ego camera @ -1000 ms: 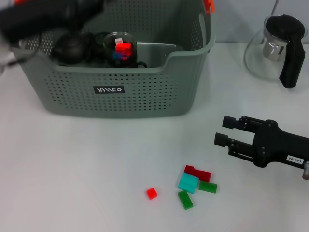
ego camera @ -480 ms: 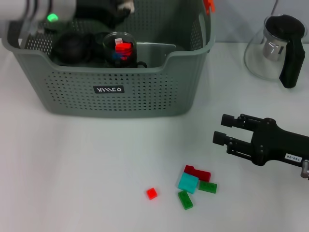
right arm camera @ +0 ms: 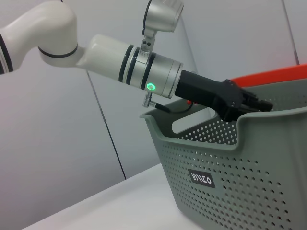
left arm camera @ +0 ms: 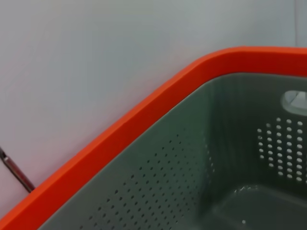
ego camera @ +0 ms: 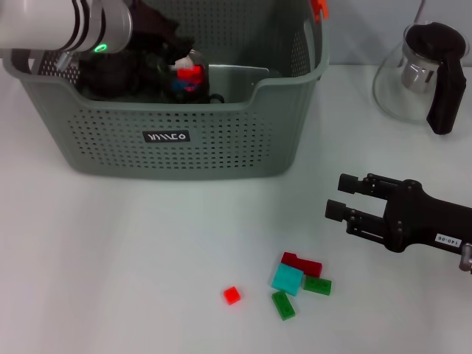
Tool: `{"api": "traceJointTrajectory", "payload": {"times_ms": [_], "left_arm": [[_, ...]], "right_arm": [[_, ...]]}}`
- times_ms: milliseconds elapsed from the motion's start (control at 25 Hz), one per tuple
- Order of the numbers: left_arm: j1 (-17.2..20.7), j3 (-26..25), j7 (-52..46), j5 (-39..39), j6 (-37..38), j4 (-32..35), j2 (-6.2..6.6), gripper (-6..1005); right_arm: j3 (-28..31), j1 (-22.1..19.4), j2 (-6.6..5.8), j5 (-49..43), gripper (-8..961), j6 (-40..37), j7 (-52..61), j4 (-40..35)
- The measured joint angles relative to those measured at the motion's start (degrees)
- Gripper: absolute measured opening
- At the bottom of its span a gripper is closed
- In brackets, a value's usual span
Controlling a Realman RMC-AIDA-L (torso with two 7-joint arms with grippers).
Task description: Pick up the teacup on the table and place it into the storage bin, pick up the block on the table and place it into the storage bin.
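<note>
The left gripper [ego camera: 173, 40] reaches over the left rim into the storage bin [ego camera: 221, 140]. Its finger state cannot be determined: the dark fingers merge with the dark items beneath them. Just beside it inside the bin stands the teacup [ego camera: 184, 74], a small clear cup holding red and blue pieces. The cup appears light, rigid and slippery, and is judged fragile; the best hold would be across its rim or side wall, with modest force.

In the middle foreground, the blocks lie on the table [ego camera: 110, 258]: a small red block [ego camera: 231, 295] by itself, then a touching cluster consisting of a teal block [ego camera: 287, 279], a dark red block [ego camera: 302, 263] and two green blocks [ego camera: 283, 304]. These are light, stiff and flat. A hold across two opposite edges from above should suit them; the lone red block offers the clearest approach.

To the right, the right gripper [ego camera: 341, 198] hovers near the cluster, jaws apart and pointing left. A glass teapot [ego camera: 420, 74] stands at the far right, well apart from the bin.

The table is white, smooth and matte. Behind it stands a plain pale wall.
</note>
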Motion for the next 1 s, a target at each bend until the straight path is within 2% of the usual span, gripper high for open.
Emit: {"api": "traceJointTrajectory", "payload": {"times_ms": [160, 240, 280, 320, 400, 440, 480, 560, 600, 720, 840, 1000], "left_arm": [[0.98, -0.53, 0.10, -2.09, 1.63, 3.00, -0.51, 313], [3.19, -2.26, 2.06, -7.85, 4.00, 6.57, -0.93, 326], [4.49, -3.38, 3.86, -11.53, 5.51, 8.07, -1.03, 430], [6.07, -4.75, 6.45, -16.72, 7.90, 9.07, -0.94, 534], [9.57, -7.68, 12.46, -32.53, 15.32, 8.90, 0.23, 614], [10.16, -8.52, 13.66, -37.21, 18.21, 7.96, 0.77, 654], [11.12, -10.50, 15.91, -45.19, 24.08, 5.91, 1.67, 694], [11.73, -15.43, 19.79, -53.95, 34.75, 1.38, 2.30, 774], [11.99, -18.19, 21.75, -56.44, 39.70, -1.03, 2.46, 776], [13.34, -24.07, 26.92, -57.25, 50.62, -8.12, 2.97, 783], [15.64, -25.18, 30.83, -52.67, 53.23, -10.47, 2.96, 785], [19.22, -25.89, 39.95, -40.54, 53.41, -9.20, 1.72, 784]], "right_arm": [[0.00, -0.01, -0.08, 0.00, 613, -0.01, -0.08, 0.28], [0.00, -0.07, -0.10, 0.01, 613, 0.00, -0.11, 0.31], [-0.01, -0.11, -0.08, 0.00, 613, 0.00, -0.13, 0.32], [0.01, -0.16, -0.08, 0.00, 612, -0.01, -0.15, 0.33], [0.00, -0.22, -0.04, 0.00, 612, -0.02, -0.17, 0.37], [0.00, -0.31, -0.03, 0.00, 612, -0.04, -0.18, 0.37], [0.01, -0.42, -0.03, 0.00, 611, -0.08, -0.18, 0.34], [0.01, -0.47, -0.02, 0.00, 611, -0.10, -0.19, 0.27], [0.01, -0.47, -0.02, 0.00, 611, -0.10, -0.19, 0.27], [0.00, -0.27, 0.01, 0.00, 610, -0.06, -0.21, 0.35], [-0.03, -0.13, 0.01, 0.01, 609, -0.04, -0.22, 0.33], [-0.22, 0.03, 0.00, 0.01, 608, -0.03, 0.00, 0.28]]}}
